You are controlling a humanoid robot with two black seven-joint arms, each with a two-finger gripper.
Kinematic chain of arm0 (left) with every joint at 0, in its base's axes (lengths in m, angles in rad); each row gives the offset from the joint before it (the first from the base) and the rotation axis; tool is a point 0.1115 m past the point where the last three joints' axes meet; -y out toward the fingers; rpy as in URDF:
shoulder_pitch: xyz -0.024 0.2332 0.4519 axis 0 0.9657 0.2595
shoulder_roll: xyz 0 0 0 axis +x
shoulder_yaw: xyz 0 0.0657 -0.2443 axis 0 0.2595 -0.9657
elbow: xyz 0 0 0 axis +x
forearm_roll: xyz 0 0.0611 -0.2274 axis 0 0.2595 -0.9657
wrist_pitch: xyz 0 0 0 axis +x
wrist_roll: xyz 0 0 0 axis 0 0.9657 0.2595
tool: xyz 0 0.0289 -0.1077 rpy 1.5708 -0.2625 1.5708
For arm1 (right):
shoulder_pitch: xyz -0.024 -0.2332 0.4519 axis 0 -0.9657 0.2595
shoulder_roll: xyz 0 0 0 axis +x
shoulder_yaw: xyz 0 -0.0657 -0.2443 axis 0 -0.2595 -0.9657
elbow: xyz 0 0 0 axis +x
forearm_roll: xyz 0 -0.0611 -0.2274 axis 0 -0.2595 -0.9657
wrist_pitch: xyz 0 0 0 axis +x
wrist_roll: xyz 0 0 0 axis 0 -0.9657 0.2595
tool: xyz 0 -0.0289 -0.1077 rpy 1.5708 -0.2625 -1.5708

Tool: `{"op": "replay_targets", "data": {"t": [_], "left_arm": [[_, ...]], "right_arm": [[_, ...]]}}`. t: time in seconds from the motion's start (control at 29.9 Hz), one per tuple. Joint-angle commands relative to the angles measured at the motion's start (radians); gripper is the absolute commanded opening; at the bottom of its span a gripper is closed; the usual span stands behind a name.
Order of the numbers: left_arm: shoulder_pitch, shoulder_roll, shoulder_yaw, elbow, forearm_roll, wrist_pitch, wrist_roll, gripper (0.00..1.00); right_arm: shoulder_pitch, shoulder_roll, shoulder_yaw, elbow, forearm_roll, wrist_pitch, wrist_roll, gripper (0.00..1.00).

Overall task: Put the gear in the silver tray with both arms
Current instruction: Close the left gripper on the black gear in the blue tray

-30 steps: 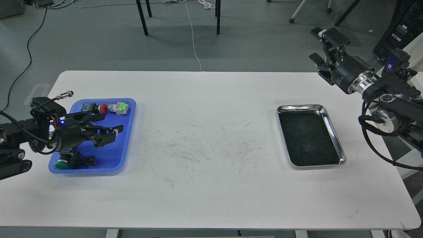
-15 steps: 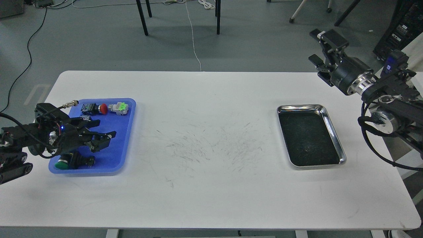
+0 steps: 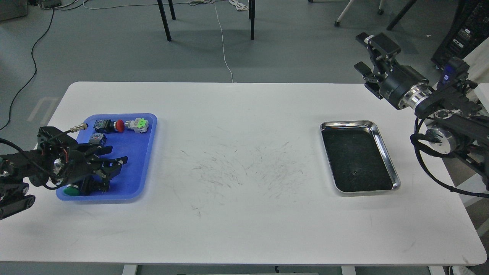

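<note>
- Grey flooring with cables and chair legs is showing behind a white table, whose middle is lying bare apart from dark scuff marks.
- At the table's left end a blue tray is holding the small parts: a red-capped button, a green-and-white switch, a small blue-grey block and a green-capped button.
- The left claw is hovering low over the blue tray's near half with its fingers spread apart and nothing between them, just beside the green-capped button.
- The silver tray is sitting empty towards the table's right end, well apart from the blue tray.
- The right claw is hanging raised beyond the table's far right corner, its fingers apart and gripping nothing.
- The step in hand is looking like a first pick; doing it well is probably meaning squaring the fingers either side of one part and closing on its body, not on a rounded cap that could be slipping.
- The blue tray's raised rim and the neighbouring parts are crowding the left claw, so a straight lift is seeming safest.
- Between the trays the table is offering wide room for a handover.
</note>
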Motion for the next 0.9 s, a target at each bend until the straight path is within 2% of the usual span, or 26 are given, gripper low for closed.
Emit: {"op": "replay_targets", "data": {"t": [0.0,0.37,0.43,0.54,0.7,0.87], "left_arm": [[0.006,-0.001,0.000,0.005,-0.001,0.000,0.000,0.61],[0.038,-0.032,-0.002,0.037,-0.014,0.005,0.000,0.59],[0.040,-0.033,-0.003,0.048,-0.014,0.005,0.000,0.57],[0.040,-0.049,-0.003,0.086,-0.014,0.005,0.000,0.47],[0.064,-0.059,-0.003,0.129,-0.015,0.005,0.000,0.42],[0.070,-0.059,-0.003,0.128,-0.014,0.005,0.000,0.41]], "right_arm": [[0.000,0.000,-0.003,0.000,0.000,0.000,0.000,0.93],[0.000,0.000,-0.008,-0.002,0.000,-0.001,0.000,0.93],[0.000,0.000,-0.009,0.000,0.000,-0.001,0.000,0.93],[0.000,0.000,-0.009,0.000,0.000,-0.003,0.000,0.93],[0.000,0.000,-0.009,0.000,0.000,-0.003,0.000,0.93],[0.000,0.000,-0.012,0.000,0.000,-0.003,0.000,0.93]]}}
